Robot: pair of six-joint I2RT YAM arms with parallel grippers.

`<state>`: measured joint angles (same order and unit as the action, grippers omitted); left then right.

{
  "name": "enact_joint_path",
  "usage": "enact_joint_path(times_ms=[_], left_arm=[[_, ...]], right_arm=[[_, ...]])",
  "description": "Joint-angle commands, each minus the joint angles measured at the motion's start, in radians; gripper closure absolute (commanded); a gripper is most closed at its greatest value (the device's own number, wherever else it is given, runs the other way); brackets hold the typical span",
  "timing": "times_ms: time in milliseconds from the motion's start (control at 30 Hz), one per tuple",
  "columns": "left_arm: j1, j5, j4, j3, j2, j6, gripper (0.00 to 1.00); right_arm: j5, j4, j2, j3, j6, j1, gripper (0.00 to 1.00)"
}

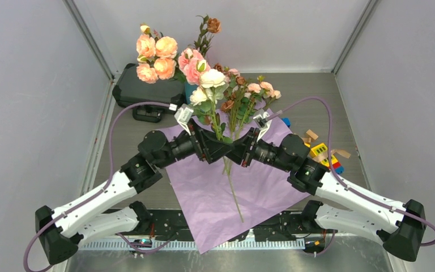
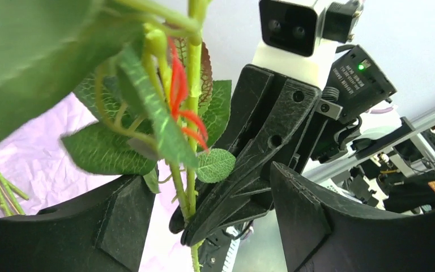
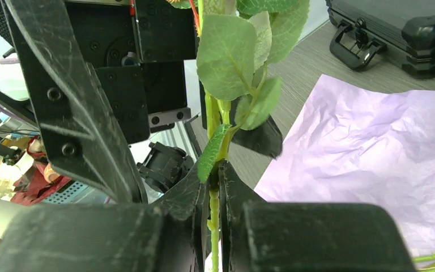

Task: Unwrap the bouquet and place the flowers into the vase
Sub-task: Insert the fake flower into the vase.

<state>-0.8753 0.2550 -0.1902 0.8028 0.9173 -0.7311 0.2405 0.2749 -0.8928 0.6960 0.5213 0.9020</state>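
The only writing is a label (image 2: 354, 85) of small white print on the black housing behind the right pincer (image 3: 215, 190), too small to read. That pincer is clamped narrow on the green stems of the flowers (image 1: 226, 96), which stand upright above the flattened lilac paper (image 1: 215, 192). The left pincer (image 1: 215, 148) gapes wide, one finger on either side of the stems. From the pincers, the teal vase (image 1: 189, 90) is at eleven o'clock, mostly hidden by blooms. Peach roses (image 1: 156, 54) and a black case (image 1: 141, 90) are toward ten, and toy blocks (image 1: 323, 153) at three.
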Motion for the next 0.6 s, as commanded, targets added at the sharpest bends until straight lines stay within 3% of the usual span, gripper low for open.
enact_joint_path(times_ms=[0,133,367,567], left_arm=[[-0.004,-0.085,-0.087,-0.028,-0.084,-0.023,0.27],[-0.004,-0.101,-0.087,-0.044,-0.109,-0.032,0.47],[-0.004,-0.067,-0.092,-0.028,-0.080,-0.051,0.60],[-0.004,-0.062,-0.109,-0.036,-0.079,-0.053,0.83]], right_arm=[[-0.020,0.034,0.006,0.062,-0.051,0.024,1.00],[-0.008,0.023,0.008,0.071,-0.052,0.034,1.00],[0.005,-0.010,-0.007,0.096,-0.063,0.048,1.00],[0.004,-0.013,-0.011,0.098,-0.066,0.052,1.00]])
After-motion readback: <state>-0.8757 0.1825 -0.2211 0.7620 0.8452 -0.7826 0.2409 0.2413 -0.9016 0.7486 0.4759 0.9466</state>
